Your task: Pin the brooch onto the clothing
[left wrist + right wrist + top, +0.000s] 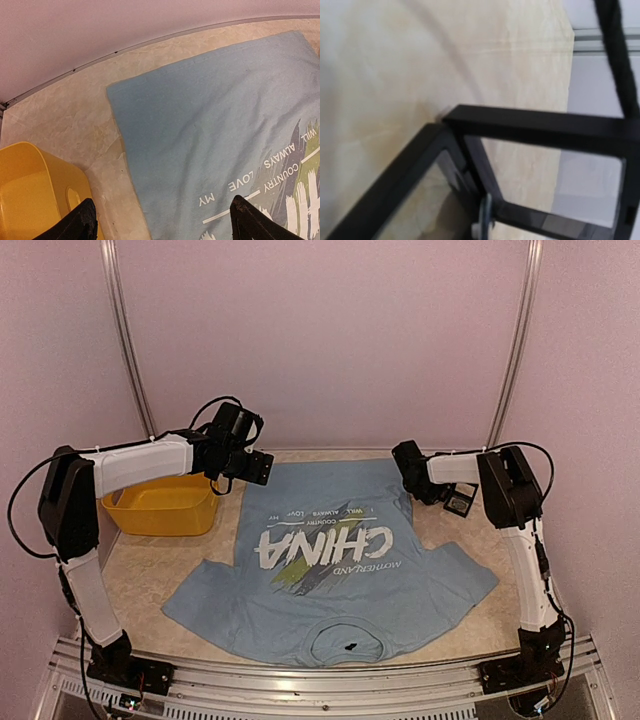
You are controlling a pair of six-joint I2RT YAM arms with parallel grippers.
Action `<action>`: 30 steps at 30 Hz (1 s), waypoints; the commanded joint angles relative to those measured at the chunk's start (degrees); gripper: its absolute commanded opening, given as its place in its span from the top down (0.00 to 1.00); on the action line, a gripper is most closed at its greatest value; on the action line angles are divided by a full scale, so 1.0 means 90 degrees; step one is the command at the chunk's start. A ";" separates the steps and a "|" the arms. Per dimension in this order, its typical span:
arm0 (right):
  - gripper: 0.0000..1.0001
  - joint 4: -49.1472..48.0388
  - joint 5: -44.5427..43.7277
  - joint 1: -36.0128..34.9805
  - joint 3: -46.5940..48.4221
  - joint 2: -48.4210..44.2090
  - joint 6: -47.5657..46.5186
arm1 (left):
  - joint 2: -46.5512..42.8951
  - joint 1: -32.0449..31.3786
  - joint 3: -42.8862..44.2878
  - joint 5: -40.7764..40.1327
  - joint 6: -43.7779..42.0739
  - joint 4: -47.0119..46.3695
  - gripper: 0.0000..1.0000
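Observation:
The clothing (330, 560), a light blue T-shirt with white "CHINA" lettering, lies flat mid-table with its collar toward the arm bases. My left gripper (262, 468) hovers open over the shirt's far left hem corner (200, 125); its dark fingertips (80, 222) stand wide apart with nothing between them. My right gripper (428, 490) reaches down at a small black-framed box (458, 503) right of the shirt. In the right wrist view the open box frame (535, 125) fills the picture. A thin silvery-blue brooch (485, 222) stands edge-on at the bottom middle, where the shut jaws meet; the fingertips are out of frame.
A yellow plastic bin (165, 505) sits at the far left beside the shirt and shows in the left wrist view (30, 195). A small dark mark (352, 647) lies inside the collar. Pale walls enclose the marbled table (140, 580) on three sides.

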State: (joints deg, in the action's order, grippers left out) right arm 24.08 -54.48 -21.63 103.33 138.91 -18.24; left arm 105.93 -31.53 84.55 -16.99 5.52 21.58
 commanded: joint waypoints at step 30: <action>1.00 0.0797 1.2936 -0.1732 0.0157 -0.4839 0.1292 | -0.2815 -0.1383 0.0149 0.5627 -0.1354 -0.0327 0.30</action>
State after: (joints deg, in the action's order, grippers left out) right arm 30.57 53.78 -34.98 104.40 96.20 -6.28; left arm 80.01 -42.28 82.15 28.16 -6.24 14.50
